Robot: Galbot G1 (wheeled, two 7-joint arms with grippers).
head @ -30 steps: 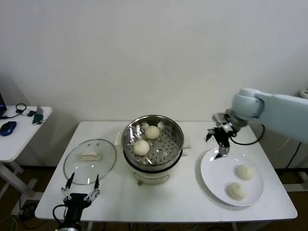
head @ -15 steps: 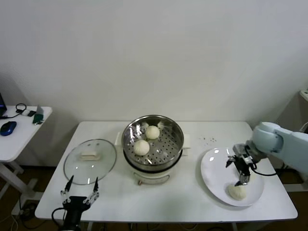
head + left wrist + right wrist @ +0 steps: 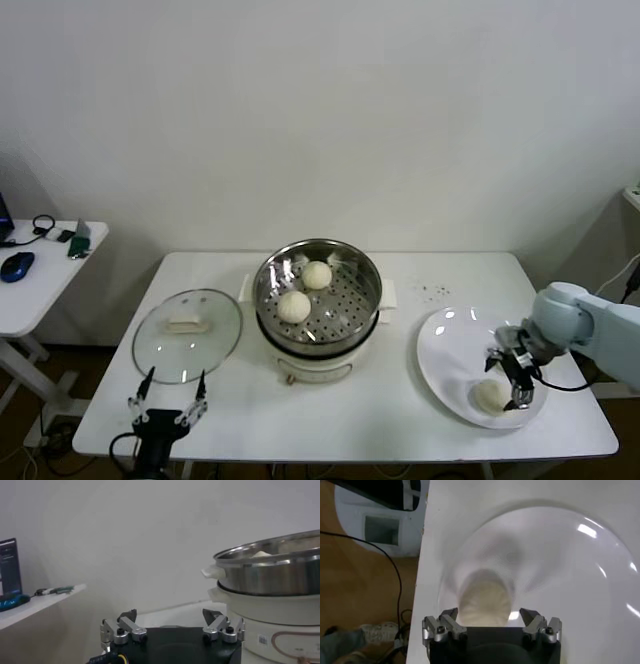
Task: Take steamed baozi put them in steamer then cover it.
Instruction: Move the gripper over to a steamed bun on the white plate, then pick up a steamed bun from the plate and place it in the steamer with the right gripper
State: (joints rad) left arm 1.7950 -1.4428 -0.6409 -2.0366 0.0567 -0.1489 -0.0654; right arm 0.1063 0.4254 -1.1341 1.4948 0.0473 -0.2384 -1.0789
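The steel steamer [image 3: 362, 270] stands uncovered at the table's centre, with two baozi on its tray [image 3: 317, 274] [image 3: 294, 305]. Its rim also shows in the left wrist view [image 3: 270, 555]. The glass cover [image 3: 187, 335] lies flat on the table to the steamer's left. A third baozi [image 3: 489, 396] [image 3: 485, 600] lies near the front of the white plate [image 3: 450, 350]. My right gripper [image 3: 511, 380] [image 3: 490, 614] is low over that plate, open, with a finger on either side of this baozi. My left gripper [image 3: 167, 408] [image 3: 172, 622] waits open at the table's front edge, below the cover.
A small white side table [image 3: 40, 285] stands at far left with a blue mouse [image 3: 17, 266] and cables. A few dark specks [image 3: 432, 291] lie on the tabletop behind the plate. The table's edge runs close beside the plate [image 3: 560, 555].
My right arm has swung from beside the steamer out over the plate and come down around the front baozi. My left gripper has stayed where it was.
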